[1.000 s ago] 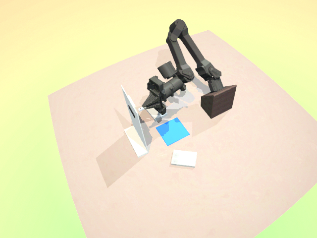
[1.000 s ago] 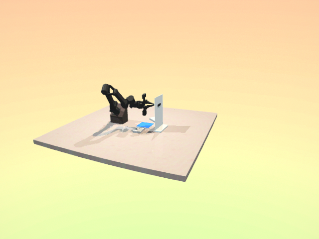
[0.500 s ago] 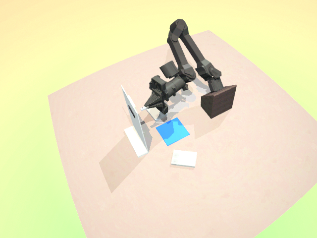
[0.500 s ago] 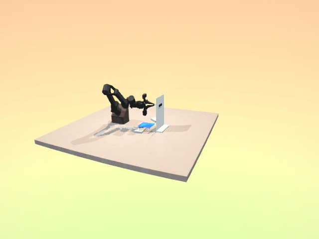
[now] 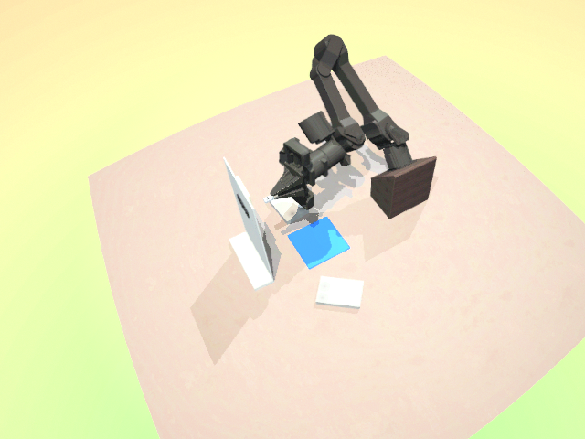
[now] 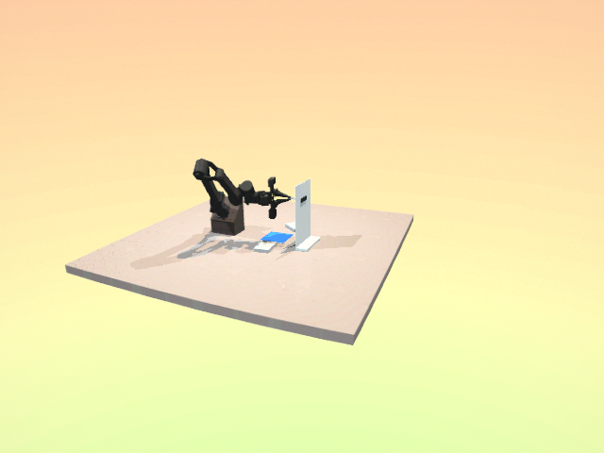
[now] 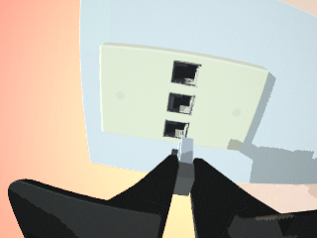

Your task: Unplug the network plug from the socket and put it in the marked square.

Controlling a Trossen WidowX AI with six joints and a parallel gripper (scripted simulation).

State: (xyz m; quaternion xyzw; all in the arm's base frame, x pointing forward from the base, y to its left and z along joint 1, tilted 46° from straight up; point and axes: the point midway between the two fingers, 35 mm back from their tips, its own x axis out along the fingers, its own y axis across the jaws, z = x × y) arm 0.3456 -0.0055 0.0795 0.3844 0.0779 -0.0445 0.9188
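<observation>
My gripper (image 5: 274, 196) (image 6: 292, 198) (image 7: 184, 165) is shut on the small pale plug (image 5: 268, 199) (image 7: 185, 149). The plug sticks out beyond the fingertips toward the upright panel (image 5: 253, 225) (image 6: 302, 222) (image 7: 124, 22); a gap shows between them in the top view, so it is out of the socket. The cream faceplate (image 7: 139, 89) has three dark openings in a column, and the plug overlaps the view just below the lowest one. The plug's thin tab cannot be made out clearly. The blue marked square (image 5: 317, 243) (image 6: 276, 237) lies on the table, lower than the gripper, on the arm's side of the panel.
One flat white block (image 5: 339, 292) (image 6: 264, 246) lies beside the blue square. Another flat white block (image 5: 284, 209) (image 6: 291, 226) lies beneath the gripper. The panel stands on a white foot (image 5: 251, 262) (image 6: 309, 243). The arm's dark base block (image 5: 410, 187) (image 6: 226, 225) stands opposite the panel.
</observation>
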